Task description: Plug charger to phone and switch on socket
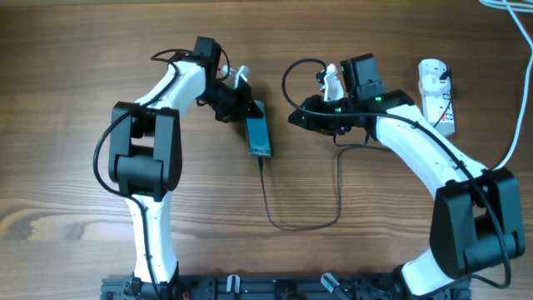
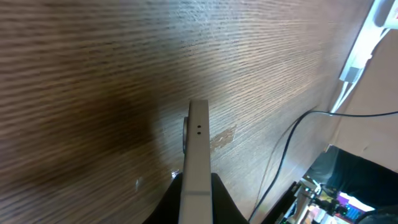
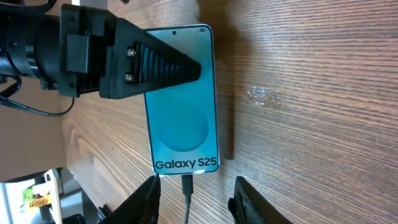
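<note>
Left tool (image 1: pixel 246 107) tight on the phone (image 3: pixel 183 124), charger (image 3: pixel 187 186) in its port; right tool (image 3: pixel 198 199) agape and empty, socket (image 1: pixel 435 93) well apart.

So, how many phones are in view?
1. The phone is at the middle of the table, held in the left gripper, the charger at its lower end. None seems hidden.

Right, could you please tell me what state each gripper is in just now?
Left gripper: closed on the slim rectangular cyan-screened phone.
Right gripper: open, holding nothing.
</note>
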You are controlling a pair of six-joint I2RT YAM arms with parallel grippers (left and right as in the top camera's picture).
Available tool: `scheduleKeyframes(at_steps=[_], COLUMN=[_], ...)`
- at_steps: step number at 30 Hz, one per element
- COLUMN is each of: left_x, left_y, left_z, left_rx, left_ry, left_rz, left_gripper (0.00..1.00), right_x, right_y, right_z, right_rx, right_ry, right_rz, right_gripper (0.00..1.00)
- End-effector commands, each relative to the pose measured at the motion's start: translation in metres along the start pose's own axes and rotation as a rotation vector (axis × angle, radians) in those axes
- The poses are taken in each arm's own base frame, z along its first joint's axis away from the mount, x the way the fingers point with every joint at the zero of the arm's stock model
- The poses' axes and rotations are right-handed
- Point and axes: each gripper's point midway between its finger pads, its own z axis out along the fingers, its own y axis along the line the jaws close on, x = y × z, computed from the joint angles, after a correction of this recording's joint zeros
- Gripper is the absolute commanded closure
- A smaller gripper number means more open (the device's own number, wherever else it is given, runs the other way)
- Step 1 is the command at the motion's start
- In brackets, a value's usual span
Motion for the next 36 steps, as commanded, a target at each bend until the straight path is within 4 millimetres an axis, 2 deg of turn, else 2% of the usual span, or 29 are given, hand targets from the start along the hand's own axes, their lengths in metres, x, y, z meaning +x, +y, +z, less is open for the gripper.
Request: scheduleKeyframes(at_steps=[1, 4, 9, 12, 17, 24, 29, 31, 33, 34, 36], left_x=[0.004, 0.005, 0.008, 0.007, 0.006, 0.007, 0.003, -0.004, -0.014, -0.018, -0.025], left_y=[-0.005, -0.004, 0.013, 0.014, 0.018, 0.021, 0.04, 0.051, 0.042, 0.036, 0.011], left_z=[0.012, 0.02, 0.037, 0.038, 0.038, 0.037, 0.034, 0.022, -0.011, -0.029, -0.088], left_rx=[-0.007, -0.032, -0.041, -0.041, -0.066, -0.082, -0.2, -0.283, -0.321, -0.341, -0.379], left_ry=[0.023, 0.025, 0.059, 0.056, 0.05, 0.052, 0.019, -0.029, -0.11, -0.154, -0.297], left_rz=[0.009, 0.025, -0.049, -0.047, -0.047, -0.053, -0.099, -0.117, -0.095, -0.082, -0.038], left_gripper=[0.96, 0.95, 0.94, 0.91, 0.78, 0.71, 0.7, 0.71, 0.71, 0.71, 0.7], right_x=[-0.003, -0.003, 0.001, 0.003, 0.004, 0.004, 0.005, 0.005, 0.004, 0.003, -0.004], right_y=[0.0, -0.001, -0.004, -0.011, -0.011, -0.013, -0.014, -0.014, -0.013, -0.013, -0.006], right_z=[0.0, 0.0, 0.0, -0.001, -0.001, -0.001, -0.001, -0.001, -0.001, -0.002, -0.011], right_rx=[0.019, 0.02, 0.036, 0.07, 0.071, 0.079, 0.084, 0.084, 0.082, 0.084, 0.076], right_ry=[-0.011, -0.009, 0.004, 0.008, 0.009, 0.008, 0.011, 0.011, 0.009, 0.005, -0.02], right_rz=[-0.025, -0.023, -0.01, 0.002, 0.004, 0.005, 0.008, 0.007, -0.019, -0.022, -0.059], right_gripper=[0.61, 0.61, 0.61, 0.61, 0.61, 0.55, 0.55, 0.55, 0.58, 0.61, 0.71])
